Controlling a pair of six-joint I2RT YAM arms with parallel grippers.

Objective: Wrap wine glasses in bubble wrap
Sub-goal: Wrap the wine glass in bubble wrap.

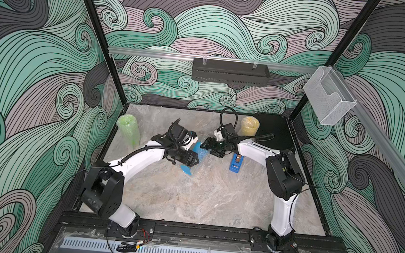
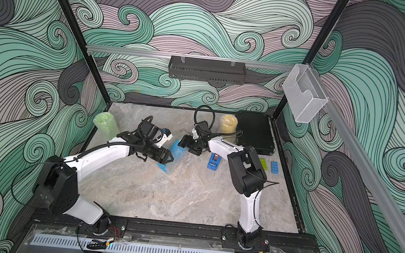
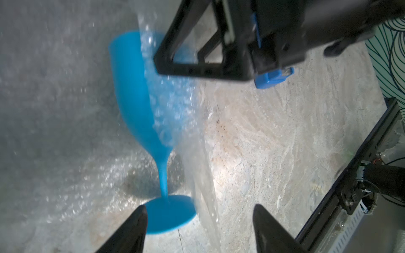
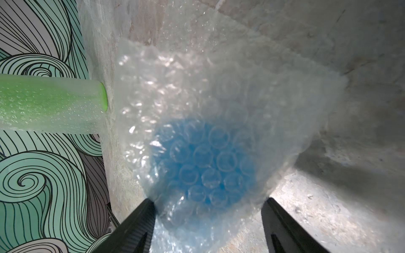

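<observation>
A grey marbled tabletop lies inside wave-patterned walls. At far left a wrapped green plastic goblet stands upright. The left gripper has its fingers spread wide and grips nothing. One finger is just beside the round foot of the blue plastic stemmed goblet, which lies on its side on a clear bubble-wrap sheet. The right gripper straddles the wrap-covered bowl, fingers spread, one touching the wrap. Further right are a flat blue tape dispenser and a wrapped yellow plastic goblet.
</observation>
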